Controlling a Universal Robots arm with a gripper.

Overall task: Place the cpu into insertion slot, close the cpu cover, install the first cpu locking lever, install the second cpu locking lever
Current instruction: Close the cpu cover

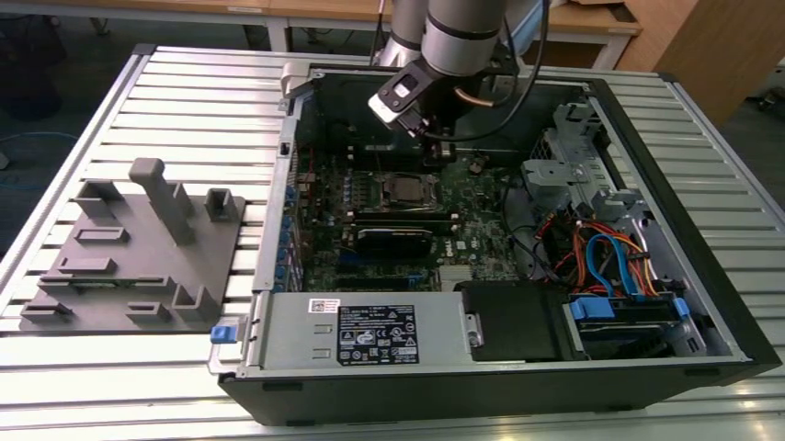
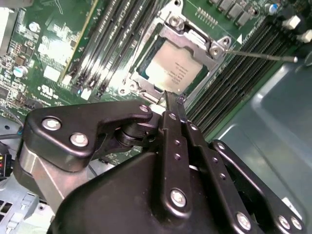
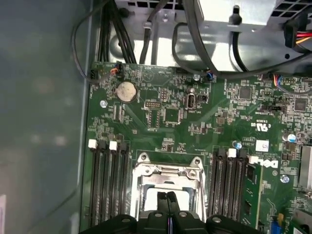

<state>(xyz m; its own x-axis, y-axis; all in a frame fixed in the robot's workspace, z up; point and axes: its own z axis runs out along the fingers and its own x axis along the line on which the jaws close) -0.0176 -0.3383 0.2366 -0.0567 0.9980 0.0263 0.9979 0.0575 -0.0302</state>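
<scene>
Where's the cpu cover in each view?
Exterior view: cpu cover inside the open case, near the end effector.
Second wrist view: cpu cover frames the cpu, just past the end effector.
First wrist view: cpu cover between the memory slots, just past the end effector.
Shared landmark: the shut end effector.

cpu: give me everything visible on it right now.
The cpu is a small, flat, square chip with a dull silver-tan metal top that carries faint print. It lies flat on the green board, framed by the silver cpu cover, whose window leaves its top bare. The gripper, jaws shut, sits at one edge; I cannot tell if they touch.
</scene>
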